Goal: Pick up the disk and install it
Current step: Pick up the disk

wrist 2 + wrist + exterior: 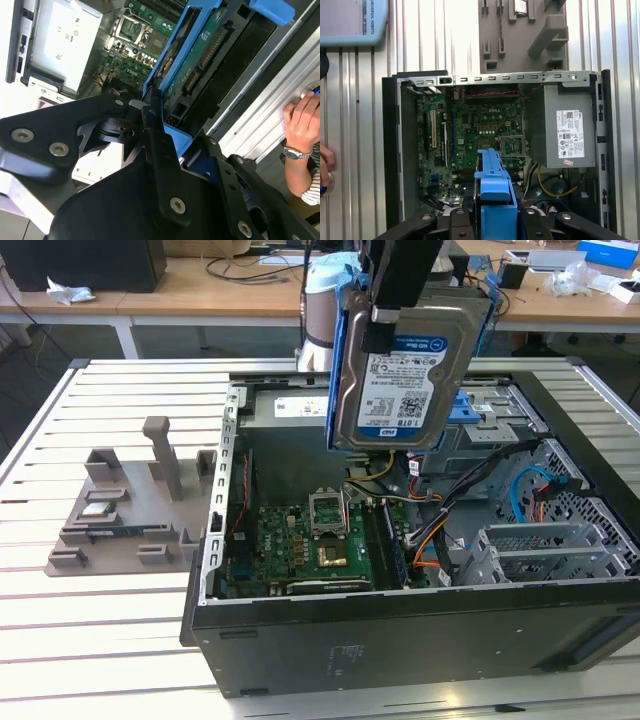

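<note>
Exterior view shows pincer (385,325) clamped on barcode-labelled disk (410,380) above computer case (380,640)

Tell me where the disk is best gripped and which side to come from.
Pinch the disk across its two broad flat faces near the top short end, coming from above. It hangs upright over the open case, and the gripper holds it that way: one of the fingers lies on the labelled face, leaving the blue side rails and lower end free.
</note>
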`<state>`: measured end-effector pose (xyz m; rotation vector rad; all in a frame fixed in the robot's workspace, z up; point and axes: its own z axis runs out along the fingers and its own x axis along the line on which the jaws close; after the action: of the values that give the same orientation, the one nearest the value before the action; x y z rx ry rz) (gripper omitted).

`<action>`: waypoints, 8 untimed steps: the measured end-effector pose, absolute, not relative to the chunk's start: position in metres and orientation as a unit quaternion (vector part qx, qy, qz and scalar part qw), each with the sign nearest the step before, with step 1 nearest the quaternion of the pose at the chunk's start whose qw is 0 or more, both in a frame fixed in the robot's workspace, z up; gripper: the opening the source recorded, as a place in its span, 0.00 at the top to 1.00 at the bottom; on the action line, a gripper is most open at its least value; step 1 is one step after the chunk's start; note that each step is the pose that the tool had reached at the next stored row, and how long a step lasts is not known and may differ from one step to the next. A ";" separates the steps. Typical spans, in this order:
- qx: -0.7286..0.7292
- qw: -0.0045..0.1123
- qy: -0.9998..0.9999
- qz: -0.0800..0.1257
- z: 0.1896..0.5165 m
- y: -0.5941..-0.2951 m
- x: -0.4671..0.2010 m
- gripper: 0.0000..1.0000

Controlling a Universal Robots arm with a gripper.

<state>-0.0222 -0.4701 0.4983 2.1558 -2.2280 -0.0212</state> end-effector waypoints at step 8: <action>0.695 0.021 -0.718 -0.008 0.497 -0.507 -0.014 0.63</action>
<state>-0.0135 -0.5073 0.4974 2.1546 -2.2269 -0.0236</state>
